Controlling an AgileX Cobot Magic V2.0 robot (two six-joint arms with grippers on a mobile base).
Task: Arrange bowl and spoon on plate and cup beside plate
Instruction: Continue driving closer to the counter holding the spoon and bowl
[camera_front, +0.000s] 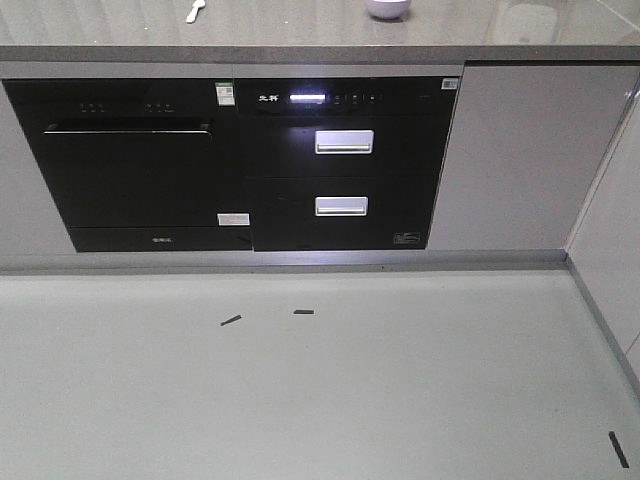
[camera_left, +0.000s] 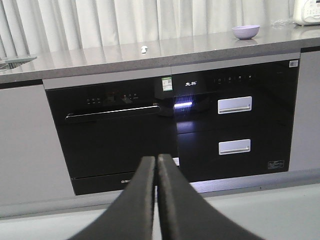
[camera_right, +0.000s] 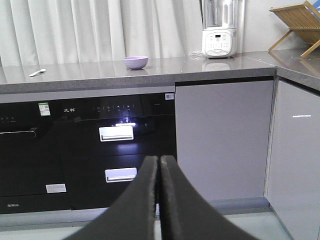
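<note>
The lavender bowl (camera_front: 388, 8) stands on the grey countertop (camera_front: 300, 35), also seen as the bowl (camera_left: 245, 32) and the bowl (camera_right: 135, 62). To its left on the counter lies the pale spoon (camera_front: 195, 11), small in the wrist views: spoon (camera_left: 144, 48), spoon (camera_right: 37, 72). Plate and cup are out of view. My left gripper (camera_left: 156, 161) and right gripper (camera_right: 159, 161) are both shut on nothing, low in front of the cabinets, far from the counter items.
Black built-in appliances (camera_front: 240, 165) with two white drawer handles fill the cabinet front. A white blender (camera_right: 219, 30) and a wooden rack (camera_right: 300, 22) stand at the counter's right. White cabinet doors (camera_right: 222, 140) and a grey floor (camera_front: 300, 380) with dark tape marks lie below.
</note>
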